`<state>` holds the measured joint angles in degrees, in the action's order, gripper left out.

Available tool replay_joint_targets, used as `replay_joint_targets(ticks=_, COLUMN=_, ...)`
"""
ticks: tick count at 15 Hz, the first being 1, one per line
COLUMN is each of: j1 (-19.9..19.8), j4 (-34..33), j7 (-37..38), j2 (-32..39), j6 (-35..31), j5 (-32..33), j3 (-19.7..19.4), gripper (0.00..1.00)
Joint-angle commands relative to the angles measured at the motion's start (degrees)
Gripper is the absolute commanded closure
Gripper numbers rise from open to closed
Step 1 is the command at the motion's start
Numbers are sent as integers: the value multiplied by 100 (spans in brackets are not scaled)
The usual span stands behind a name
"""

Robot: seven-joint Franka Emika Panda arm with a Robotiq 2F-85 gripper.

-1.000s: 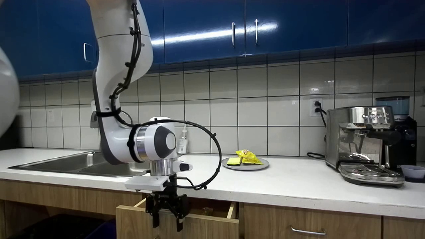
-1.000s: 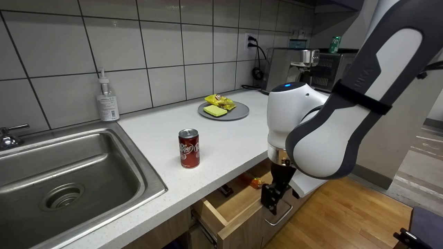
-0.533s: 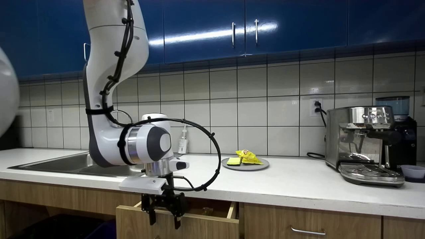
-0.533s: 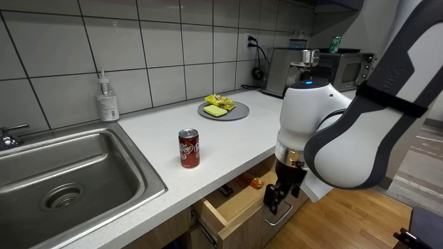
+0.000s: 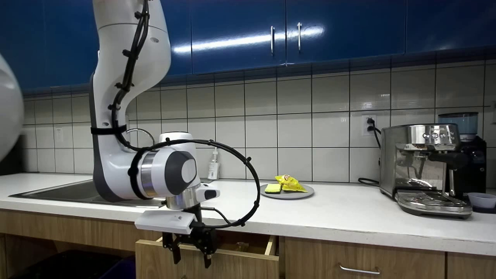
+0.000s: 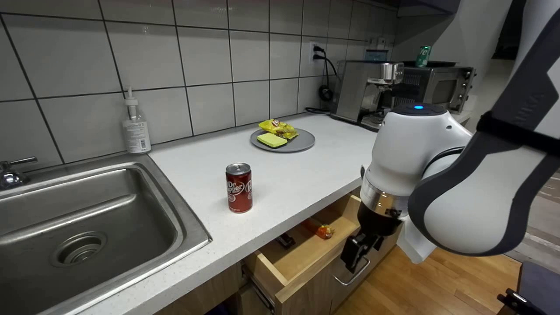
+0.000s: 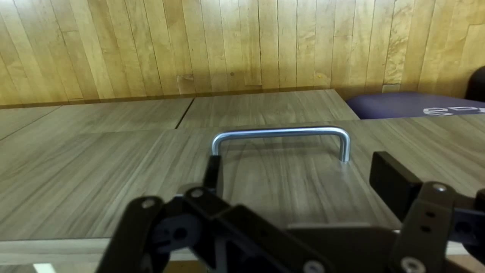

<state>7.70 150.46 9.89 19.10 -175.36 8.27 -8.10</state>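
From my seat, the end effector (image 5: 192,263) points down in front of the open drawer (image 5: 240,267), its fingers wide apart; I can't tell whether either one touches the silver handle (image 7: 280,132). That handle sits on the drawer's front, its long axis level, running side to side, the bar standing out away from the table (image 5: 329,217).

you have access to the drawer (image 5: 242,267) from above; obstructions: its protruding handle (image 7: 280,132), the surface (image 5: 329,217) overhanging the rear.
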Motion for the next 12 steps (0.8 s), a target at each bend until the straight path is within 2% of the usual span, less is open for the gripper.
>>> replay_joint_targets(ticks=1, j1=216, j4=117, j7=-217, j2=-24, j6=-378, j5=52, j3=-284, gripper=0)
replay_joint_targets(ticks=12, j1=700, j4=-155, j7=-384, j2=537, j6=-928, j5=-251, j3=-687, gripper=0)
